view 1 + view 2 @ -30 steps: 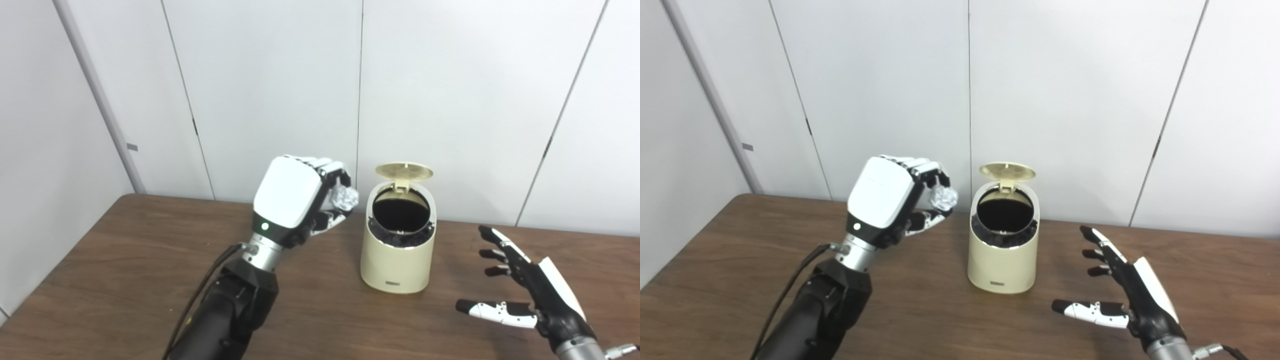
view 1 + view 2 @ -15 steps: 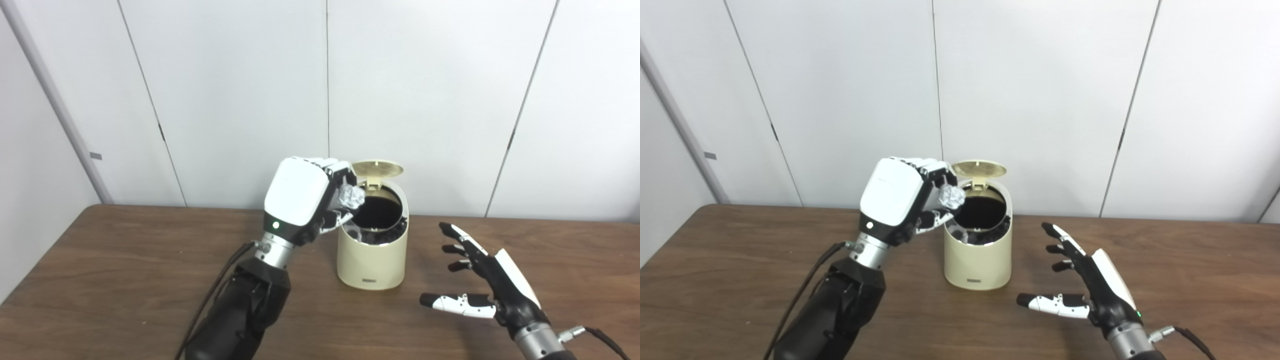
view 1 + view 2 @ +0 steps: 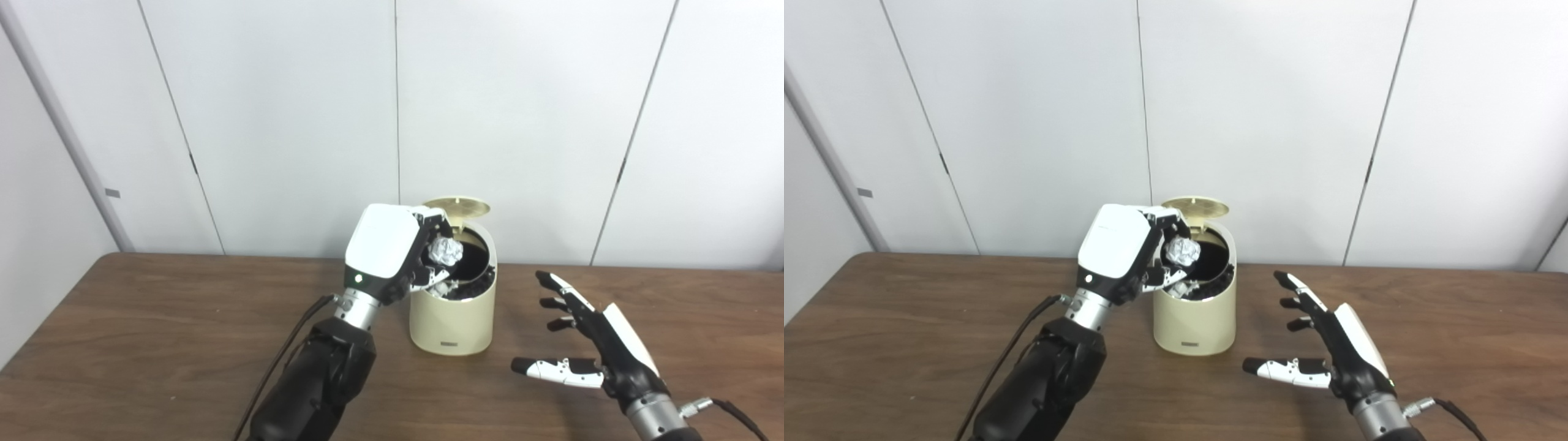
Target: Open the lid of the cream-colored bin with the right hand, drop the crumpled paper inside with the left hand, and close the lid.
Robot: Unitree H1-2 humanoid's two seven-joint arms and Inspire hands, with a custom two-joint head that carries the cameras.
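Cream bin [image 3: 453,321] stood at frame centre on table [image 3: 122,343], lid [image 3: 458,206] up. Left hand [image 3: 392,254] gripped crumpled paper [image 3: 445,251] over bin mouth. Right hand [image 3: 603,355] hovered lower right, fingers spread, empty.

1. A brown wooden table [image 3: 153,343] carries everything.
2. One cream bin [image 3: 452,318] stands upright on it, near the far edge, about midway across, lid [image 3: 456,206] raised.
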